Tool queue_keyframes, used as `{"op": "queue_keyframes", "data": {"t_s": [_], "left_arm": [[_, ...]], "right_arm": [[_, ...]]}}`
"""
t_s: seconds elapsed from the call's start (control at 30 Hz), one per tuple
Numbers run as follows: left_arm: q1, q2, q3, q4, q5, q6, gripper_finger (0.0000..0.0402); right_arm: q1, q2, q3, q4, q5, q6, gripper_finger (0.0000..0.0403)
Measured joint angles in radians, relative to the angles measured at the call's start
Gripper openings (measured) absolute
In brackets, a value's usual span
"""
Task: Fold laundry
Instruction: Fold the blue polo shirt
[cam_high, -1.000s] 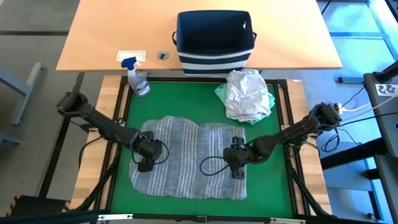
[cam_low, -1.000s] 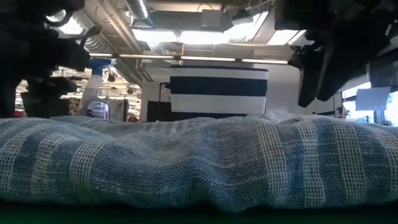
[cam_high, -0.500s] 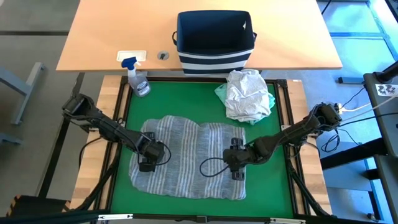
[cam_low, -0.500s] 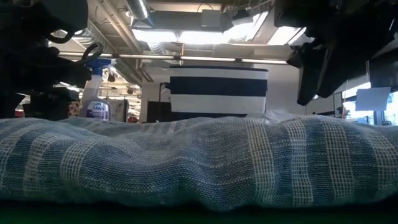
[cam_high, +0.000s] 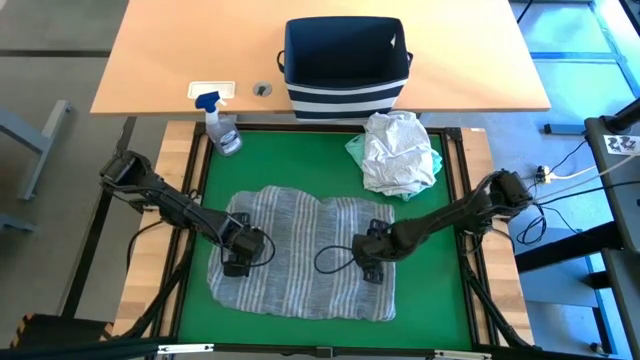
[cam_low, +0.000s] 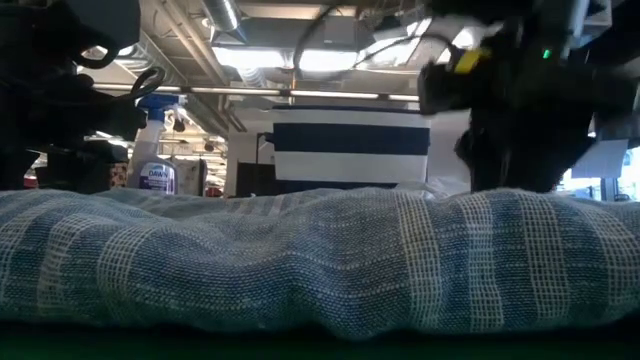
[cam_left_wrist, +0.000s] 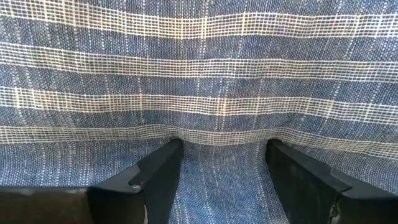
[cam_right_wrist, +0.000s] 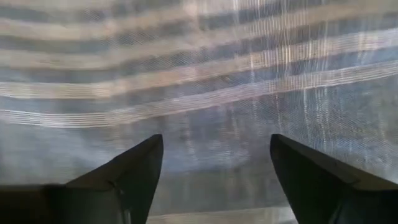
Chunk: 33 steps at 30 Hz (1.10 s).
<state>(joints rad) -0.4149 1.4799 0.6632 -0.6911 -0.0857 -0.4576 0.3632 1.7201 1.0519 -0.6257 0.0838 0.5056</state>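
The grey-blue striped shirt (cam_high: 305, 260) lies spread on the green mat (cam_high: 300, 165), with low wrinkles along its top in the low view (cam_low: 300, 260). My left gripper (cam_high: 237, 264) stands open over the shirt's left part, pointing down, its tips at the cloth (cam_left_wrist: 224, 144). My right gripper (cam_high: 371, 268) is open just over the shirt's right part (cam_right_wrist: 214, 140). A crumpled white t-shirt (cam_high: 398, 150) lies on a mint-teal garment (cam_high: 356, 150) at the mat's far right. My left gripper sets its two open fingertips (cam_left_wrist: 169, 150) down on the shirt's top layer (cam_left_wrist: 221, 134), left of the shirt's middle. It comes from above, pointing down. The cloth stays flat on the mat, with a faint crease running between the tips. Whether my right gripper touches the shirt, I cannot tell.
A navy-and-white striped basket (cam_high: 345, 65) stands on the wooden table beyond the mat. A spray bottle (cam_high: 222, 125) stands at the mat's far left corner. Bare green mat shows on the far side of the shirt and along the near edge.
My left gripper has sunk a little onto the shirt and then kept still. My right gripper has come down toward the shirt and shifted slightly toward the table's left edge. The shirt has stayed where it was.
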Motion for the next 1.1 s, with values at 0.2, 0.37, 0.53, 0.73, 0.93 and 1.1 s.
{"op": "queue_keyframes", "data": {"t_s": [0.2,0.37,0.53,0.73,0.93,1.1], "left_arm": [[0.000,0.001,-0.001,0.002,0.000,0.000,0.0229],[0.000,0.001,-0.001,0.007,-0.003,-0.001,0.0229],[0.007,-0.028,0.006,0.001,0.000,0.023,0.0229],[0.000,-0.109,0.089,-0.128,0.042,0.026,0.0229],[-0.012,-0.191,0.129,-0.174,0.041,0.025,0.0229],[-0.009,-0.206,0.130,-0.144,-0.048,0.018,0.0229]], "right_arm": [[-0.018,0.091,0.006,0.000,-0.024,-0.069,0.0301],[-0.018,0.139,0.007,0.003,-0.017,-0.073,0.0283],[-0.017,0.136,0.005,0.020,-0.020,-0.064,0.0268],[-0.017,0.136,0.003,0.025,-0.021,-0.061,0.0264],[-0.017,0.136,0.002,0.026,-0.023,-0.059,0.0264],[-0.017,0.136,0.002,0.027,-0.025,-0.059,0.0264]]}}
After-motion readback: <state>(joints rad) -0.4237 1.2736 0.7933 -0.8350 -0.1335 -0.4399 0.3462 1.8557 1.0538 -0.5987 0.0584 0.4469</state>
